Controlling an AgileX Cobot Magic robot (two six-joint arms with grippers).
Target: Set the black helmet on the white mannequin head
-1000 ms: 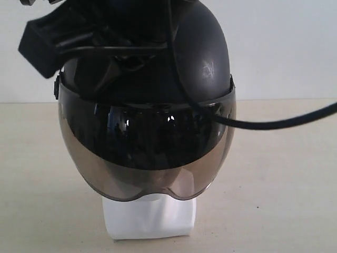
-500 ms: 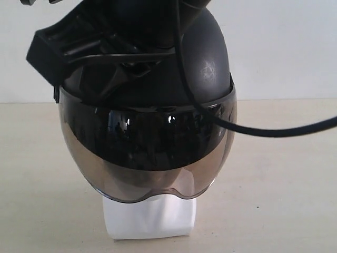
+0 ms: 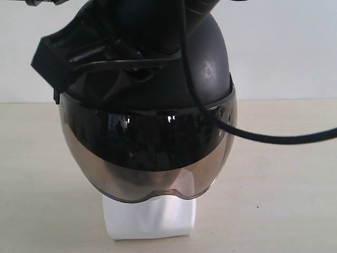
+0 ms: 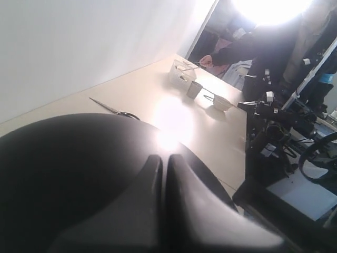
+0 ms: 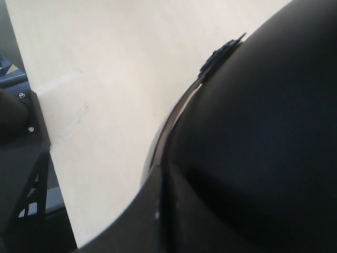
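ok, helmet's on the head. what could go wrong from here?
1. The cable lies across the black helmet; a lifting arm could drag it askew.
2. The helmet overhangs the narrow base of the white mannequin head; a nudge from the left gripper at its crown could topple it.

In the exterior view a plain, evenly lit white wall (image 3: 284, 47) fills the picture from 9 through 12 to 3 o'clock. It meets a matte beige table (image 3: 284, 200) that spans 3 through 6 to 9 o'clock. In the left wrist view the table runs along the wall toward a glaring bright light (image 4: 268, 8) that throws a white patch on the surface, where a pair of scissors (image 4: 113, 108) lies, and farther off a clear container (image 4: 181, 73), a grey cup (image 4: 194, 89) and a white cup (image 4: 221, 103) stand close together.
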